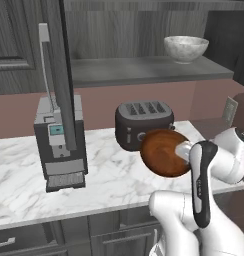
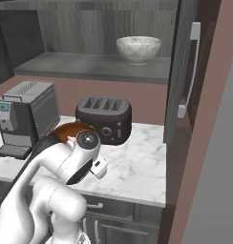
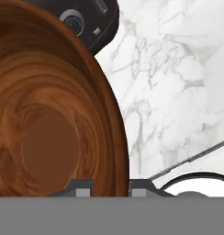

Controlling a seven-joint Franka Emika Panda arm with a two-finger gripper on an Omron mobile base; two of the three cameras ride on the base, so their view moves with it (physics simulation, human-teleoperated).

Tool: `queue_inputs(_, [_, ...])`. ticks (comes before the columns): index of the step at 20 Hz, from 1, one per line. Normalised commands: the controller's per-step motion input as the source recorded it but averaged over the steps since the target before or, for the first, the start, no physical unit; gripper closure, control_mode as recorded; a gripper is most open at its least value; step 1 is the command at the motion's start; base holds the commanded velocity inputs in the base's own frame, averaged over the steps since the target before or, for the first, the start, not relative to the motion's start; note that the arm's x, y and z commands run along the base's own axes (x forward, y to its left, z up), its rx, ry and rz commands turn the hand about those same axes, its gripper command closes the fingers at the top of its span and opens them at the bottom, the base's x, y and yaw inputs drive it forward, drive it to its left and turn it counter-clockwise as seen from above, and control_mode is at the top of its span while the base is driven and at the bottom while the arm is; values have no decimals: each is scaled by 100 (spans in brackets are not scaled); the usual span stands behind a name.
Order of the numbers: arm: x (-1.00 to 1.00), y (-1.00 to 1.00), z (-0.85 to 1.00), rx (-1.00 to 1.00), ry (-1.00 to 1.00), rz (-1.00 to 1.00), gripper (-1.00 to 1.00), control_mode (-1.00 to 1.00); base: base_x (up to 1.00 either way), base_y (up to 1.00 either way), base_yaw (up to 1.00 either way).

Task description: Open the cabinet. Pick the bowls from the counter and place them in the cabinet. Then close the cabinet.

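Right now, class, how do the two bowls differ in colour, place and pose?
The brown bowl is glossy reddish wood; the white bowl is pale and marbled. The brown bowl is tipped on its side in the gripper, above the counter; the white bowl stands upright on the cabinet shelf. Both are round and similar in size.

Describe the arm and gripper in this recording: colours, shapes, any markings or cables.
The arm is glossy white with rounded, bulbous links and a thick white base column. A dark grey-black strip runs along one link, and the joint cap is a dark disc with a metallic centre. The gripper has two small dark grey, squared finger tips. No loose cables can be made out, but the dark strip has small printed lettering.
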Motion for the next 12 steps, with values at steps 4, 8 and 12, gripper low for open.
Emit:
queue_inputs(4, [-19,0,59,-5,4,-9,100,-100,0,0,0])
queue_inputs(8, [-31,0,62,-8,13,-10,100,-100,0,0,0])
queue_inputs(12, [-43,0,62,-8,10,-7,100,-100,0,0,0])
